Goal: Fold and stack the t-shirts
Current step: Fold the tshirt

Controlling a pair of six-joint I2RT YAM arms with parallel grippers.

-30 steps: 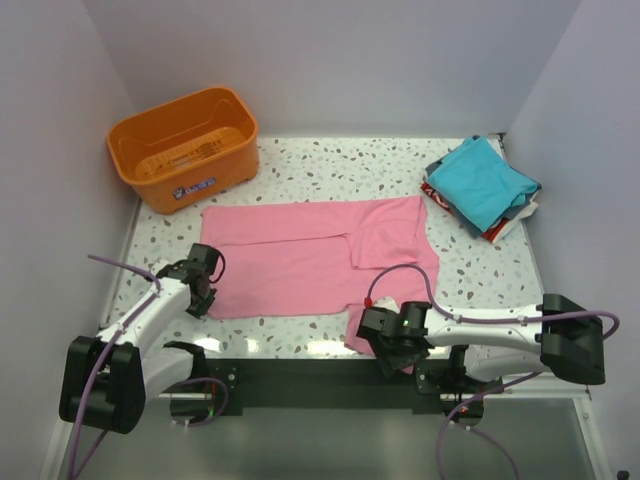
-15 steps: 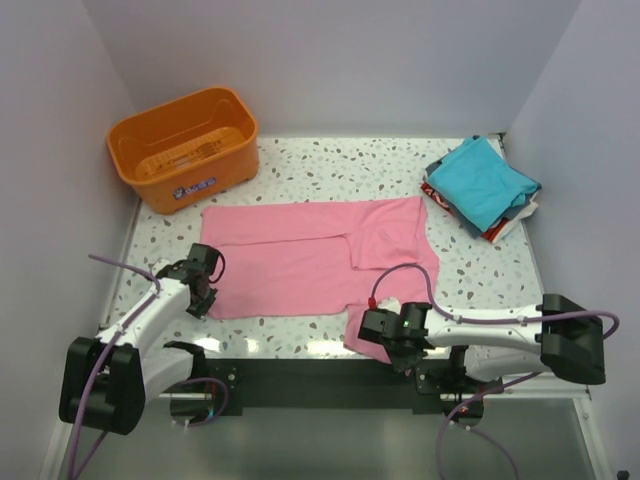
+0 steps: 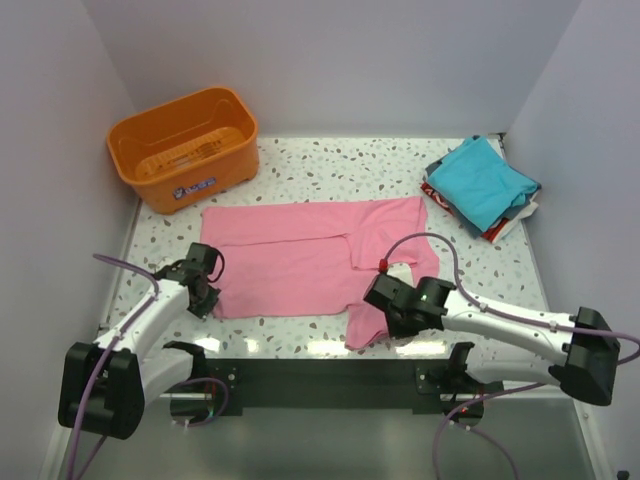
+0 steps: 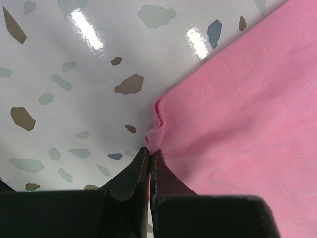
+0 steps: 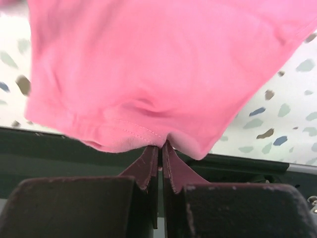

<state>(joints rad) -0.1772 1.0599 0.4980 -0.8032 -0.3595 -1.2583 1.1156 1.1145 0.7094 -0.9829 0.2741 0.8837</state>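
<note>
- So, the pink shirt (image 3: pixel 300 260) lies flat and spread wide on the speckled table (image 3: pixel 330 160), just in front of the orange basket (image 3: pixel 225 165), on the side near the arms.
- Its edge farthest from the arms is just beside the basket's front wall. I cannot tell if the two touch.
- The left gripper (image 3: pixel 203 290) is in front of the basket, past the shirt's left edge, down at the shirt's near left corner.
- In the left wrist view, the left gripper (image 4: pixel 149 152) has its two fingers squeezed together. A small bump of the pink shirt (image 4: pixel 237 124) is pinched at their tips, right at the corner of the hem. The rest of the cloth there lies flat on the table.
- The right gripper (image 3: pixel 383 315) is far to the right of the basket and nearer to the arms, at the shirt's near right corner.
- In the right wrist view, the right gripper (image 5: pixel 161 146) has its fingers pressed tight on a stitched edge of the pink shirt (image 5: pixel 163 64). The cloth is lifted and hangs loose over the fingers.
- A black strip (image 5: pixel 49 148) at the table's near edge shows under that hanging cloth.
- A stack of folded shirts (image 3: pixel 482 188) sits well apart from the basket, at the far right side of the table.
- On top of that stack is the teal shirt (image 3: pixel 480 180). The red shirt (image 3: pixel 437 195) and the white shirt (image 3: pixel 520 215) peek out from under it.
</note>
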